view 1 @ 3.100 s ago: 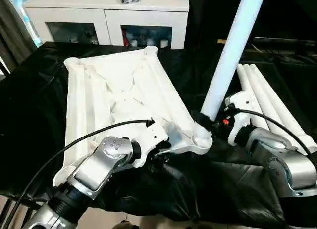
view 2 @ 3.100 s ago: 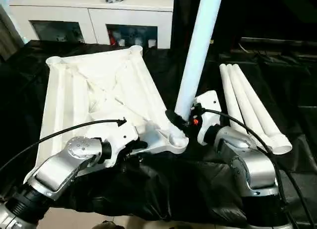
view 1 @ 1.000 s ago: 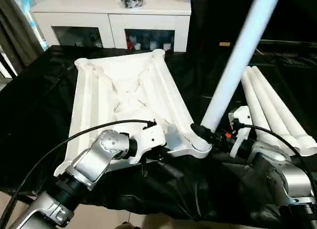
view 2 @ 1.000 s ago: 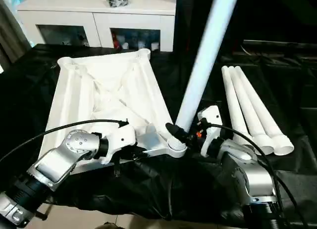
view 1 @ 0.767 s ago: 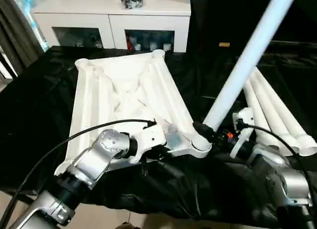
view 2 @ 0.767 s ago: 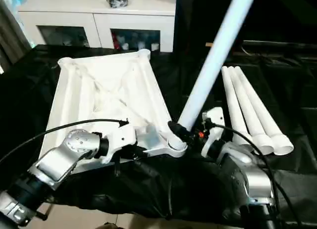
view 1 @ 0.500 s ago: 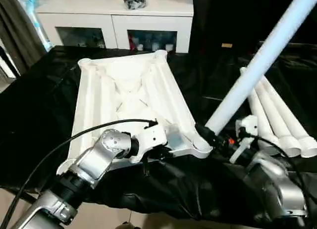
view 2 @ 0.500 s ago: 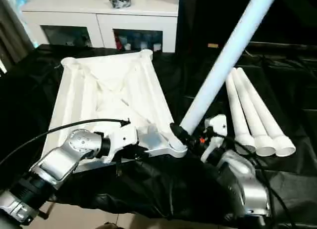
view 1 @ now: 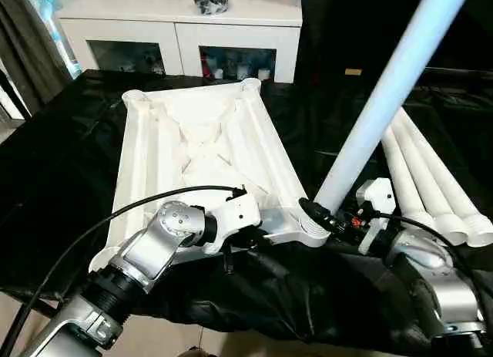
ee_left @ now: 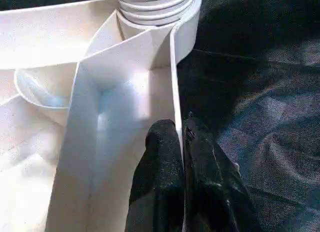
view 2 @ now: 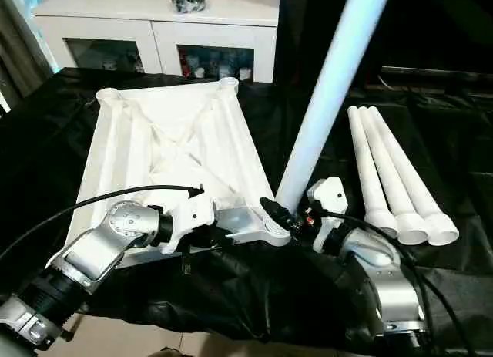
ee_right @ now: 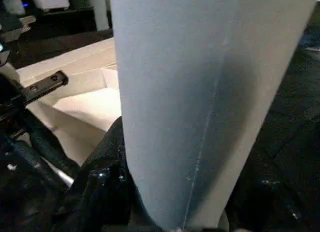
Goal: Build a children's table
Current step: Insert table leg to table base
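Note:
The white tabletop (view 1: 196,153) lies ribbed underside up on the black-covered work table. My left gripper (ee_left: 181,142) is shut on the rim wall at the tabletop's near edge, one finger on each side of it. A long white leg (view 1: 377,102) rises steeply from the near right corner socket (view 1: 306,232), leaning up and to the right. Its ribbed end (ee_left: 156,2) sits in that socket. My right gripper (view 2: 279,212) is shut on the leg just above the socket, and a black finger (ee_right: 107,162) presses its side. Three more legs (view 1: 431,183) lie side by side to the right.
A white glass-door cabinet (view 1: 181,21) stands behind the work table. A dark curtain (view 1: 19,72) hangs at the far left. Crumpled black cover (view 1: 308,295) drapes over the table's near edge below both forearms.
The leg in my right gripper leaned further over to the right, then swung back more upright. My left gripper has kept its hold on the rim. The camera shifted slightly.

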Motion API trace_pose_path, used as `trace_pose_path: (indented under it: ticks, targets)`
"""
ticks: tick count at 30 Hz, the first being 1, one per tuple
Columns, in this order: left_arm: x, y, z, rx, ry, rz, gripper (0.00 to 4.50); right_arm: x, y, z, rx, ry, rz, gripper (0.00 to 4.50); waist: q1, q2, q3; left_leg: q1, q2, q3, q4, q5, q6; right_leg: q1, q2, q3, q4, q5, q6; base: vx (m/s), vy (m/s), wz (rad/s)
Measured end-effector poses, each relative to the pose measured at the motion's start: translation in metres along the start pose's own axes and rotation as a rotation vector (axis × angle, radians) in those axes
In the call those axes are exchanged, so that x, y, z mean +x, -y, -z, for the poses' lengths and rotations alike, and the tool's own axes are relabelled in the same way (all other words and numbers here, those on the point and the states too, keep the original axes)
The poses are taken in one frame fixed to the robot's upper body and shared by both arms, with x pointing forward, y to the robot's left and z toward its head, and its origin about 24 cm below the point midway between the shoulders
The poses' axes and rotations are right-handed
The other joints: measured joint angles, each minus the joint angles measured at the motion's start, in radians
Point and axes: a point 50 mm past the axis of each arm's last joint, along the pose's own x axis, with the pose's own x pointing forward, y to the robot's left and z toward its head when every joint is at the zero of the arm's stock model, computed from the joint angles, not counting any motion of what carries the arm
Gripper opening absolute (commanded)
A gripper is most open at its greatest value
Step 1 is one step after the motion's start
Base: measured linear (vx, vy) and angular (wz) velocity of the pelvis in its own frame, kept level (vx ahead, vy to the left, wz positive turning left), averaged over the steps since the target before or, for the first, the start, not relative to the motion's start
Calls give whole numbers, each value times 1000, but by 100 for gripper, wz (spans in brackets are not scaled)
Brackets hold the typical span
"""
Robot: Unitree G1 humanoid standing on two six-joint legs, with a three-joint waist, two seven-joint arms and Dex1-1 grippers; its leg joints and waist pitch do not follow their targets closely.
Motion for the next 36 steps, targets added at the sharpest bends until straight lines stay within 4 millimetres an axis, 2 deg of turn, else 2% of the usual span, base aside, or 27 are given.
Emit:
trace_pose_path:
  ticks: [16,22,28,32,36]
  targets:
    - [-8,-10,1,54,-11,85,0,2,1,-2,-35,-21,-151,190,-1,2,-2,0,0,0,-1,0,0,1,0,0,-1,1,-2,0,0,0]
    - [-9,-21,0,74,-31,116,0,3,1,-3,-49,-25,-173,190,2,5,-2,0,0,0,-1,0,0,1,0,0,-1,1,-2,0,0,0]
    - [-9,-22,1,67,-22,127,0,2,0,-3,-52,-24,-179,190,1,6,-2,0,1,0,-2,0,0,1,0,0,-2,1,-2,0,0,0]
    - [-5,-23,1,43,-8,109,0,6,1,-1,-32,-7,-132,190,0,6,-2,1,1,1,-2,0,0,2,0,0,-1,1,-3,0,0,0]
    - [5,-26,-3,-14,5,13,0,16,9,1,-37,10,23,190,-6,5,-1,3,0,1,-2,0,0,2,0,1,-2,1,-2,0,0,0]
